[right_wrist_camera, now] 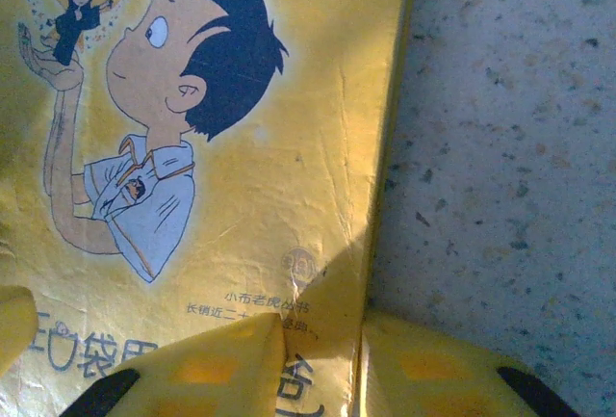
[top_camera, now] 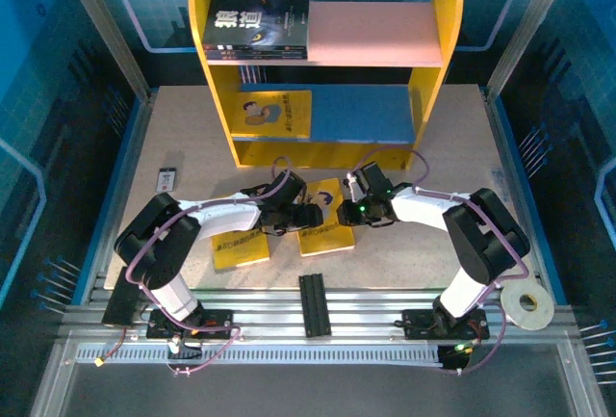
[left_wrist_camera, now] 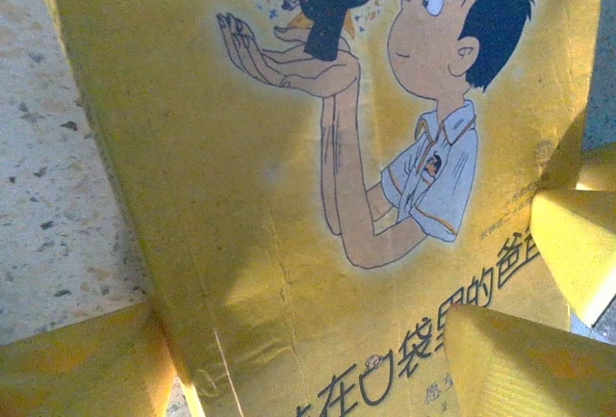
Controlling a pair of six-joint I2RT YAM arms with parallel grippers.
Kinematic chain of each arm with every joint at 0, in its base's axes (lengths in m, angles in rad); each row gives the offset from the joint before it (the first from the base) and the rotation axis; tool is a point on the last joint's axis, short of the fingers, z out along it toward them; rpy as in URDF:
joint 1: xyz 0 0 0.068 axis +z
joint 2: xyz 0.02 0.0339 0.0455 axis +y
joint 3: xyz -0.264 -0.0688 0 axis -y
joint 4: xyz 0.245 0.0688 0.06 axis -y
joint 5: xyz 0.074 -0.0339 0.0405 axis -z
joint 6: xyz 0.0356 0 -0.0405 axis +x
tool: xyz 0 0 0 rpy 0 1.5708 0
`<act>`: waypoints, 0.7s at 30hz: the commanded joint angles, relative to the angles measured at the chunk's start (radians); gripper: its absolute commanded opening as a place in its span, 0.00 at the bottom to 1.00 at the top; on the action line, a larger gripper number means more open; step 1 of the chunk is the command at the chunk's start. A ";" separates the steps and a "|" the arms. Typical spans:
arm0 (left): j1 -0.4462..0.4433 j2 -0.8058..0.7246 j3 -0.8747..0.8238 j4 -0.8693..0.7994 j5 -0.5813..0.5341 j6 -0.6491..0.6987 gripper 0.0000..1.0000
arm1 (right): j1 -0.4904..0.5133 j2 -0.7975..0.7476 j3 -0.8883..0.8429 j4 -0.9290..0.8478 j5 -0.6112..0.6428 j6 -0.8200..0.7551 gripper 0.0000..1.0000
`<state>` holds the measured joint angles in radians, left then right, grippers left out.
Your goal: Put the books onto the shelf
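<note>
The yellow book (top_camera: 327, 234) is laid flat on the table (top_camera: 462, 167), near the front of the shelf (top_camera: 445, 13), with both grippers met over it. The left gripper (top_camera: 308, 215) is held spread wide above the cover, grasping nothing. The right gripper (right_wrist_camera: 361, 340) is set at the book's right edge with its fingers (right_wrist_camera: 221, 369) drawn near together; whether the edge is pinched cannot be told.

A thin, creased cover may be bent, or slipped from so small a hold, and arms brought this close may be knocked together. A second yellow book (top_camera: 241, 248), just beside on the left, could be dragged along. A stack of dark books (top_camera: 258, 24) is kept on the pink board and another yellow one (top_camera: 276, 114) on the blue board, so only the right halves are left bare. A small card (top_camera: 167, 180) is placed well apart.
</note>
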<state>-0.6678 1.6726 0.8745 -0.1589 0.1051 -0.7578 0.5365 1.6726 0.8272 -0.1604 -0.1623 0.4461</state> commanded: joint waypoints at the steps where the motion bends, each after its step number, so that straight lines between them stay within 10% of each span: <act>1: -0.017 -0.069 0.038 0.147 0.093 0.023 0.72 | 0.045 0.076 -0.010 -0.002 -0.002 0.004 0.27; 21: -0.017 -0.073 0.032 0.125 0.047 0.029 0.48 | 0.040 0.046 -0.031 0.077 -0.104 0.005 0.33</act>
<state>-0.6670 1.6009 0.8711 -0.1310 0.1017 -0.7567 0.5365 1.6947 0.8330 -0.1005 -0.1841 0.4492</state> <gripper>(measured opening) 0.485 0.326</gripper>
